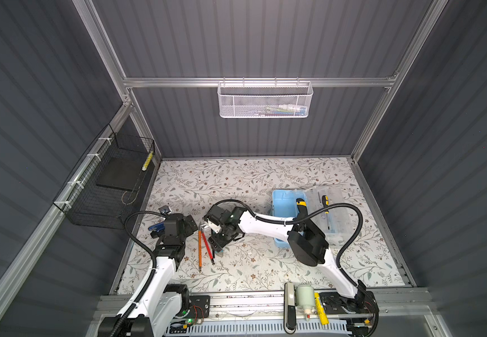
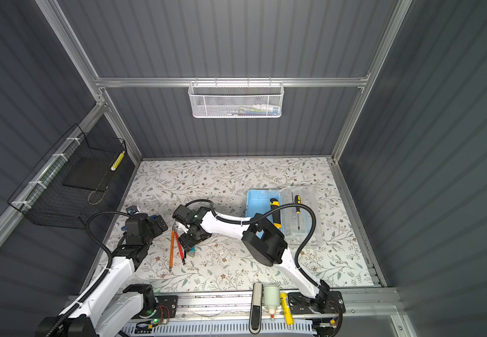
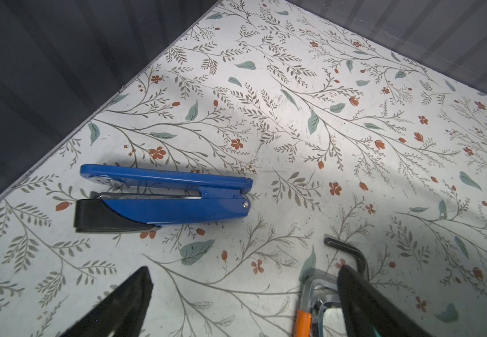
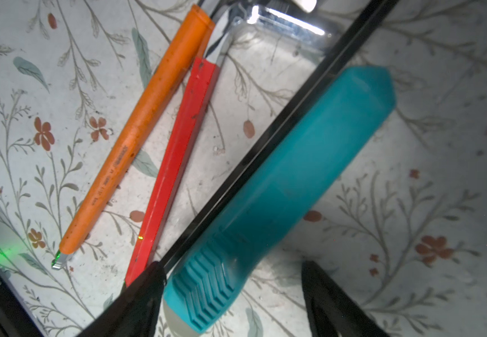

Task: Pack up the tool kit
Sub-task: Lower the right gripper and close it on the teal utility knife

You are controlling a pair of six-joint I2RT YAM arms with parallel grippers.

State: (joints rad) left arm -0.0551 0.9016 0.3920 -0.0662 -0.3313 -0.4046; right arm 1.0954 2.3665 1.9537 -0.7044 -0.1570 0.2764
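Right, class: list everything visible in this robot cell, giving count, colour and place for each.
tool kit: one, light blue, clear lid open, right side of floral table
thick-handled tool: one, yellow and black, in the kit's tray
slim screwdriver: one, yellow and black, on the lid
orange-sleeved hex key: one, orange, mid-table
red-sleeved hex key: one, red, beside the orange one
teal-handled tool: one, teal, beside the red key
stapler: one, blue and black, table's left
white mesh basket: one, white, back rail
black wire basket: one, black, left wall
yellow tube: one, yellow, front rail
left gripper: one, black, open near the stapler
right gripper: one, black, open astride the teal handle
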